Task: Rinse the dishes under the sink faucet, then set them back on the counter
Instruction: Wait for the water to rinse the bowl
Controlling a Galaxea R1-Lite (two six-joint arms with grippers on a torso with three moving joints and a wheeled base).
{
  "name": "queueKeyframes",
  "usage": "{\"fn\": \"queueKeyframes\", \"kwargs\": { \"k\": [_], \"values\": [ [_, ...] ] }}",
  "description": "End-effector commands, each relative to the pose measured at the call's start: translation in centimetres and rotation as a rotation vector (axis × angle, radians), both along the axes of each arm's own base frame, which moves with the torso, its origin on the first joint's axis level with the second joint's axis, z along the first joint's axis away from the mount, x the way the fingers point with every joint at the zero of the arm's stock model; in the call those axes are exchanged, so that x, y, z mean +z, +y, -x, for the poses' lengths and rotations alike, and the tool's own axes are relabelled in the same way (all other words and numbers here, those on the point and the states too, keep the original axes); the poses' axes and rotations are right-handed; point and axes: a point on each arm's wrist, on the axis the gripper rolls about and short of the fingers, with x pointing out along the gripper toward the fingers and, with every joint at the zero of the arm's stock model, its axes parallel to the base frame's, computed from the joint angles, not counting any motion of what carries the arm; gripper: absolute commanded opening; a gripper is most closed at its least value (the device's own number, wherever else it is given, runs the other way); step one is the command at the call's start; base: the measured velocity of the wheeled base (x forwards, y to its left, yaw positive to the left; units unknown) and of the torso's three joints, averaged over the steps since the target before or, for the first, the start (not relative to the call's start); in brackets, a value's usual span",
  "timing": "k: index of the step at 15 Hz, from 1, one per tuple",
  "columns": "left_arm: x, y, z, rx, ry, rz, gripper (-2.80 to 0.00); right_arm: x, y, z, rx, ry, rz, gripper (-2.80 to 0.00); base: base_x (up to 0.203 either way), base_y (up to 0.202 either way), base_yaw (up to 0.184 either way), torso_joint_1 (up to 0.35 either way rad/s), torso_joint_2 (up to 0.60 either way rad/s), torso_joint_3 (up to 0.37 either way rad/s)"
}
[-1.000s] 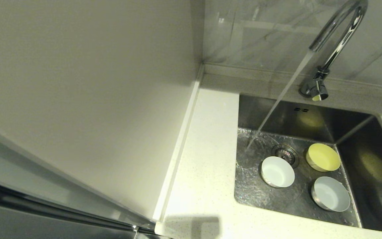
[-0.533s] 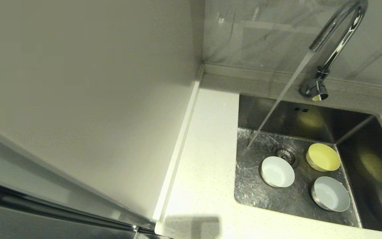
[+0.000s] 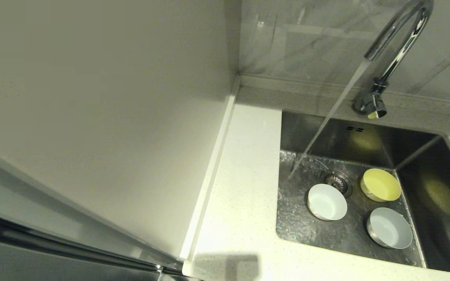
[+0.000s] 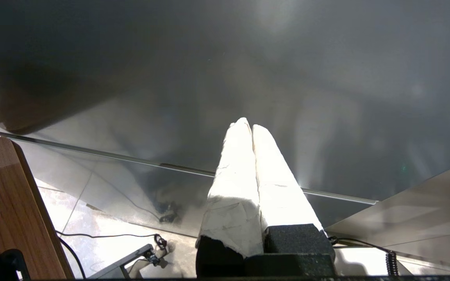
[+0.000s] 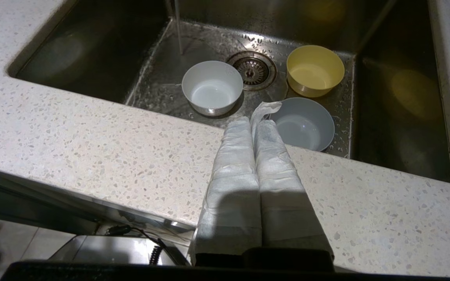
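Note:
Three small bowls stand upright on the floor of the steel sink (image 3: 299, 230): a white bowl (image 3: 327, 201) beside the drain strainer (image 3: 336, 180), a yellow bowl (image 3: 381, 184) behind it to the right, and a pale grey bowl (image 3: 389, 227) nearest the front. The chrome faucet (image 3: 395, 47) is running; its stream lands on the sink floor left of the white bowl (image 5: 212, 88). My right gripper (image 5: 253, 121) is shut and empty, hovering over the speckled counter (image 5: 92, 144) at the sink's front edge, just short of the grey bowl (image 5: 303, 124). My left gripper (image 4: 247, 125) is shut and empty, down by a cabinet front.
A plain off-white panel (image 3: 92, 117) rises along the counter's left side. A strip of speckled counter (image 3: 240, 187) lies between that panel and the sink. A marbled wall (image 3: 307, 39) stands behind the faucet. Neither arm shows in the head view.

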Motion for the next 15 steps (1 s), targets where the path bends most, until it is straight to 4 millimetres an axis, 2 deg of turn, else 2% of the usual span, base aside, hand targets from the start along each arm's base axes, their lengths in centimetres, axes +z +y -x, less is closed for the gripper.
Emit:
{"fn": "queueKeyframes", "kwargs": {
  "k": [1,15],
  "values": [
    [-0.08,0.00,-0.02,0.000,0.003,0.000,-2.80,0.01,0.00,0.00,0.001,-0.001,0.001,-2.80,0.000,0.000,0.000,0.000,0.00,0.000],
    [-0.04,0.00,-0.01,0.000,0.001,0.000,-2.80,0.00,0.00,0.00,0.001,0.000,0.000,-2.80,0.000,0.000,0.000,0.000,0.00,0.000]
  ]
}}
